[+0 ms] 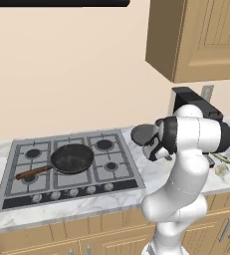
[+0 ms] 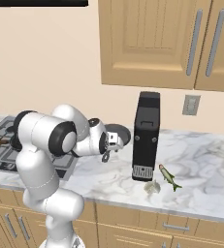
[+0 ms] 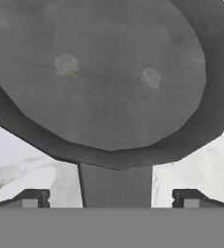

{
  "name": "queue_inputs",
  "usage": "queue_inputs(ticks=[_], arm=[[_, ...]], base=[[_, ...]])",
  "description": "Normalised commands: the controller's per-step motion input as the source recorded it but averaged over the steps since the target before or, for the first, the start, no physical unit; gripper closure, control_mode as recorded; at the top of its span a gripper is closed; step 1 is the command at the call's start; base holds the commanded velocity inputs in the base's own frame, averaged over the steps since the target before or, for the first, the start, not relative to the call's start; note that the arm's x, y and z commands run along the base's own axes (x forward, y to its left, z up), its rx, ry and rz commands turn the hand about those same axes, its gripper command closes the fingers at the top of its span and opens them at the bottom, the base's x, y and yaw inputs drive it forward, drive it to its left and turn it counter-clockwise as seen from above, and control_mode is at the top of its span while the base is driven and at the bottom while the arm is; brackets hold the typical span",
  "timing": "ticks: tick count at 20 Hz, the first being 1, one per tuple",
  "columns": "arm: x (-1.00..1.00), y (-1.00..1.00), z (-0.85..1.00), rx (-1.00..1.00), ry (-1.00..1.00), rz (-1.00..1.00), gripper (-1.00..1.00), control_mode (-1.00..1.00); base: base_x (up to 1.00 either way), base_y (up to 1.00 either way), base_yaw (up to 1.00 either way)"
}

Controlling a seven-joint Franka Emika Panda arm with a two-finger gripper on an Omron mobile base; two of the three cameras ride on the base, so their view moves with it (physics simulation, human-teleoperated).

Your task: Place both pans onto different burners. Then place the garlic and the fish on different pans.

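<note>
I see my pincer (image 3: 111,199) spread wide either side of the dark grey round pan's (image 3: 99,72) short handle (not touching); black wooden-handled pan (image 1: 72,158) sits on the steel cooktop (image 1: 17,196).

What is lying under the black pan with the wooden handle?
The black pan sits on the cooktop, over the middle burner, its wooden handle reaching left over the grate. The pan covers that burner ring, so the ring itself cannot be seen.
</note>
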Motion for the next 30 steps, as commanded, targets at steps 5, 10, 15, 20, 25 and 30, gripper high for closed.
queue_inputs(ticks=[5, 10, 15, 20, 25, 30], arm=[[0.0, -0.03, -0.1, 0.0, 0.0, 0.0, 1.0, -1.0], [0.0, 0.0, 0.0, 0.0, 0.0, 0.0, 1.0, -1.0], [0.0, 0.0, 0.0, 0.0, 0.0, 0.0, 1.0, -1.0], [0.0, 0.0, 0.0, 0.0, 0.0, 0.02, 1.0, -1.0], [-0.02, 0.0, 0.1, 0.0, -0.03, 0.06, 1.0, -1.0], [-0.06, 0.0, 0.22, 0.0, -0.07, 0.06, 1.0, -1.0]], base=[[0.0, 0.0, 0.0], [0.0, 0.0, 0.0], [0.0, 0.0, 0.0], [0.0, 0.0, 0.0], [0.0, 0.0, 0.0], [0.0, 0.0, 0.0]])
